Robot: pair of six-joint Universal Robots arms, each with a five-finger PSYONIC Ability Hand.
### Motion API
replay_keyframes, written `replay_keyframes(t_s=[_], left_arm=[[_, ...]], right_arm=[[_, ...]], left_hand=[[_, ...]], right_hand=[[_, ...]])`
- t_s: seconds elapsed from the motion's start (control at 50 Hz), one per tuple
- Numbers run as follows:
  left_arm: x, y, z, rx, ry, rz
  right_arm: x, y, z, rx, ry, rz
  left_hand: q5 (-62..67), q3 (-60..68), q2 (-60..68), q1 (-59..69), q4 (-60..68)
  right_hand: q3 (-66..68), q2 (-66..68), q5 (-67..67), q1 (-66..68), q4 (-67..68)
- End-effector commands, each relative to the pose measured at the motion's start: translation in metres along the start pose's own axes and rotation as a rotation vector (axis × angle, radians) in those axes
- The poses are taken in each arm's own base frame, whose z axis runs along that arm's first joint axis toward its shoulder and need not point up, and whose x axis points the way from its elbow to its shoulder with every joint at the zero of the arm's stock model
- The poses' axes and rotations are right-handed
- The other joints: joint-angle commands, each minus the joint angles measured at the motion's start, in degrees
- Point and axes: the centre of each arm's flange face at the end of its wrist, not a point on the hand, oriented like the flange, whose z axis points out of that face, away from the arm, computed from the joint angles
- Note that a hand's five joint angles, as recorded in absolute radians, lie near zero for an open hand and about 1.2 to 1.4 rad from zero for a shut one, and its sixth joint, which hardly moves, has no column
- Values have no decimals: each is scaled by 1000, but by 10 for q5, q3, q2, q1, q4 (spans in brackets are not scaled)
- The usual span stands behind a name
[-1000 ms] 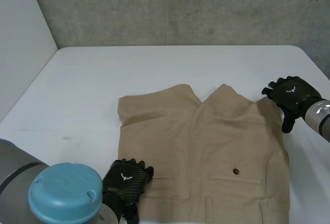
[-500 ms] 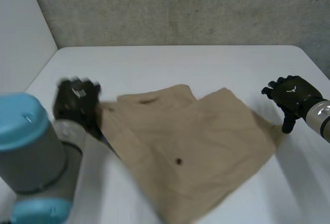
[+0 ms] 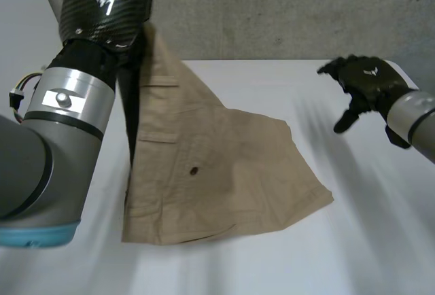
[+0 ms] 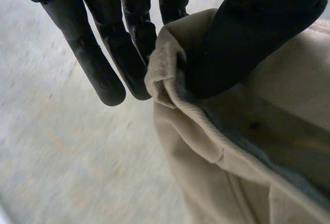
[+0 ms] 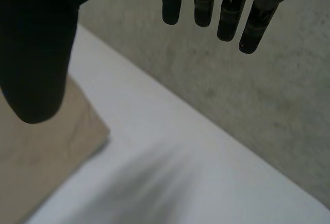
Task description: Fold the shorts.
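Since half a second ago the left hand (image 3: pixel 105 3) has risen from low at the cloth's side to high above the surface's far left part, drawing one end of the shorts (image 3: pixel 217 172) up with it, and the right hand (image 3: pixel 367 81) has shifted a little farther back. In the left wrist view, the left hand (image 4: pixel 103 53) pinches a thick hemmed edge of the shorts (image 4: pixel 247 146) between its thumb and straight fingers, the cloth bunched into a small fold at the grip. From that grip the tan fabric hangs in a steep slanted sheet, showing stitched seams and one dark button (image 3: pixel 194 170), then spreads flat on the white surface (image 3: pixel 272 81) toward the right. The right hand (image 5: pixel 36 53) is spread wide and holds nothing, hovering apart from the cloth, with a corner of the shorts (image 5: pixel 46 152) lying below its thumb. There are two hands and one pair of shorts. A grey wall (image 3: pixel 272 9) stands behind the surface.
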Motion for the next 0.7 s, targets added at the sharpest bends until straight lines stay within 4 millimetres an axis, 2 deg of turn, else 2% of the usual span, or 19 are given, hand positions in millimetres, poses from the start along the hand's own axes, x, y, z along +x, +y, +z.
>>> replay_keyframes(t_s=[0.02,0.06,0.16,0.32,0.36,0.38,0.4,0.42,0.52,0.6,0.68,0.7], left_arm=[[22,-45,-31,123,177,-100],[26,-47,-37,130,203,-104],[31,-47,-49,126,247,-109],[34,-40,-56,90,265,-107],[33,-38,-55,86,260,-105],[33,-38,-54,86,257,-104],[32,-37,-53,91,252,-103],[32,-37,-52,93,250,-102],[21,-36,-37,110,201,-87],[11,-36,-23,137,155,-73],[1,-29,-10,136,109,-54],[-9,-22,-3,124,71,-37]], right_arm=[[-20,-27,30,148,-174,70],[-30,-28,34,170,-233,67],[-72,-25,36,201,-440,54],[-123,-9,31,160,-567,71],[-125,-6,33,151,-553,74],[-125,-4,35,146,-537,75],[-122,-3,39,141,-488,72],[-119,-3,41,144,-462,71],[-110,-14,46,191,-353,59],[-100,-35,38,238,-288,48],[-96,-39,29,235,-265,45],[-95,-39,27,229,-256,43]], left_hand=[[142,119,123,150,116],[142,119,123,150,116],[142,119,123,150,116],[142,119,123,150,116],[142,119,123,150,116],[142,119,123,150,116],[142,119,123,150,116],[142,119,123,150,116],[142,119,123,150,116],[142,119,123,150,116],[142,119,123,150,116],[142,119,123,150,116]], right_hand=[[-7,-22,-37,3,-34],[-7,-22,-37,3,-34],[-7,-22,-37,3,-34],[-7,-22,-37,4,-33],[156,141,126,166,129],[280,265,250,291,254],[581,566,551,592,555],[691,675,661,701,664],[693,678,663,703,666],[693,678,663,703,666],[693,678,663,703,666],[541,525,511,551,514]])
